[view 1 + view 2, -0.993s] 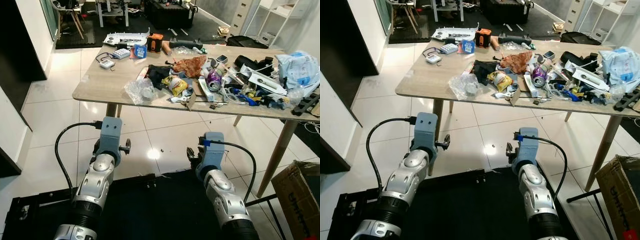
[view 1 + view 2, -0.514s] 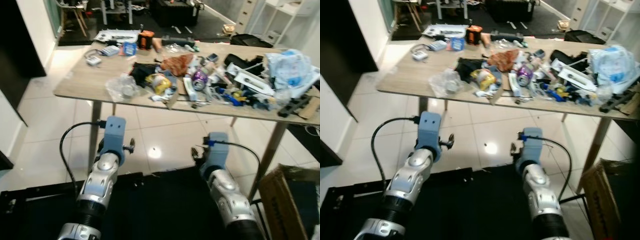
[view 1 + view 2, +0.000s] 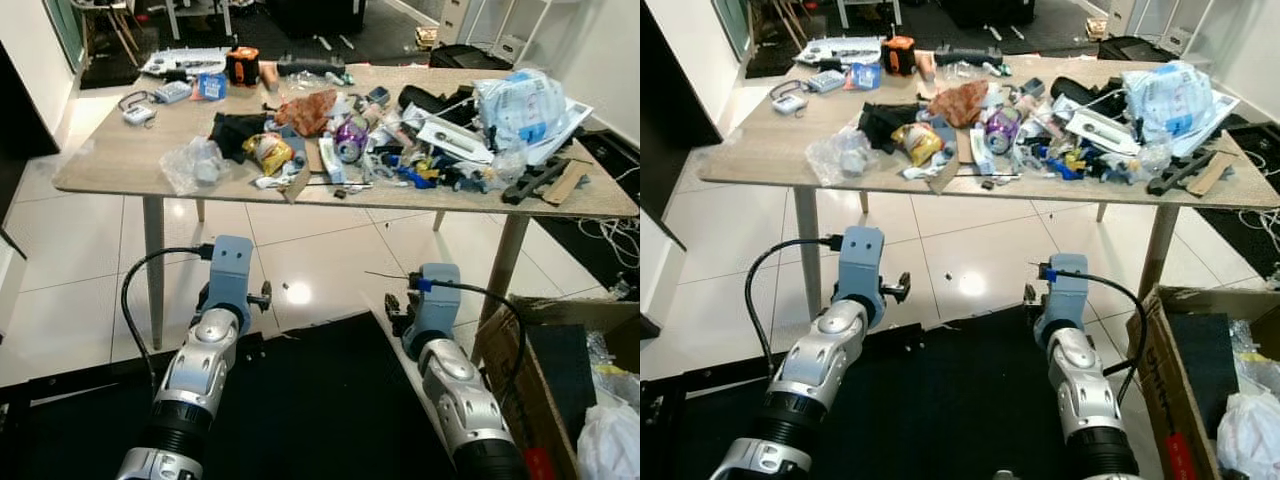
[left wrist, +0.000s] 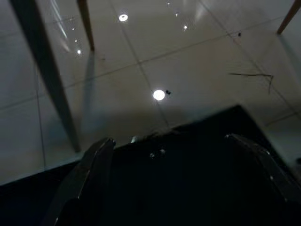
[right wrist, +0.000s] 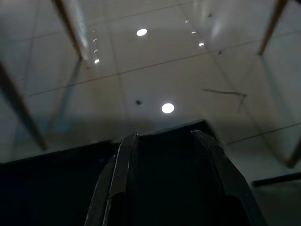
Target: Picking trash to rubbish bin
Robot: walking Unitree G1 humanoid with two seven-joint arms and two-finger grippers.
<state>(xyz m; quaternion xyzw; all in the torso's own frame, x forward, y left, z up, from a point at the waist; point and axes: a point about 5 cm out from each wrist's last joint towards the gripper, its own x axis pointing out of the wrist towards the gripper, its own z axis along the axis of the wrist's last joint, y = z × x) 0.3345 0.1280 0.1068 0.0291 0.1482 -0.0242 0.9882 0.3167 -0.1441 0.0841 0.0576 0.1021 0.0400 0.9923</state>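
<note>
Trash is strewn over the wooden table (image 3: 110, 160) ahead: a clear plastic bag (image 3: 193, 163), a yellow snack bag (image 3: 265, 152), a purple can (image 3: 350, 135), a brown crumpled wrapper (image 3: 308, 110) and a big white-blue plastic bag (image 3: 522, 100). An open cardboard box (image 3: 500, 350) holding white rubbish stands on the floor at my right. Both arms are held low, well short of the table. In the left wrist view my left gripper (image 4: 168, 139) is open over the floor. My right gripper (image 5: 163, 135) is open too, its fingers closer together, nothing between them.
Gadgets, cables and an orange tool (image 3: 241, 66) lie at the table's far side. Slanted table legs (image 3: 153, 260) stand ahead on glossy white tiles. A black mat (image 3: 300, 400) lies under my arms. A dark doorway is at the left, shelves at the back right.
The whole view has swung right and drawn nearer the table; more of the cardboard box has come into sight at the right. Both arms keep the same low pose.
</note>
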